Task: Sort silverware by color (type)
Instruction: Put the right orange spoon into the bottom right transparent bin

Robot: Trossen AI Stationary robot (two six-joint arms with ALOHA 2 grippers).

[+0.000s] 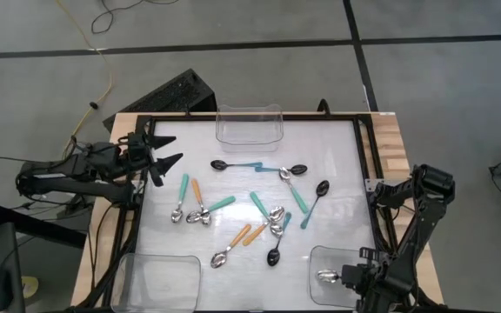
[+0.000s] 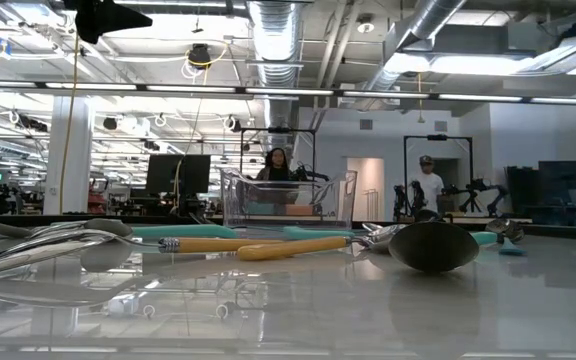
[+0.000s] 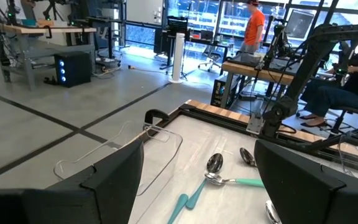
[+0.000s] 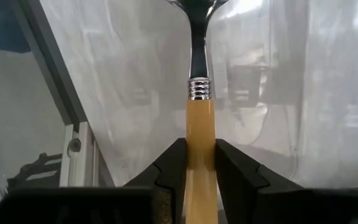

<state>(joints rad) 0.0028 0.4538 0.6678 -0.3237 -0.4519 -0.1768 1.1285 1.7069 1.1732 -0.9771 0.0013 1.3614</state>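
Note:
My right gripper [image 4: 201, 158] is at the table's near right corner, over a clear bin [image 1: 318, 259], shut on a spoon with a silver bowl [image 1: 327, 276] and an orange handle. Several other spoons lie flat mid-table: a black-bowled one with a teal handle [image 1: 233, 165], silver-bowled teal ones [image 1: 290, 170], and orange-handled ones [image 1: 197, 196] [image 1: 237, 243]. My left gripper [image 1: 168, 149] hovers open at the table's far left, with nothing between its fingers [image 3: 110, 180]. My right gripper pinches the spoon's orange handle [image 4: 201, 134] between its two fingers [image 4: 174, 158], just below the ribbed silver collar. The fingers point down and cross the handle. The bowl end reaches out sideways from the fingers into the bin; whether it touches the bin's floor I cannot tell.
A second clear bin [image 1: 249, 123] stands at the far edge and a third [image 1: 159, 280] at the near left corner. A black frame [image 1: 361, 148] borders the white tabletop. People stand in the room behind the table.

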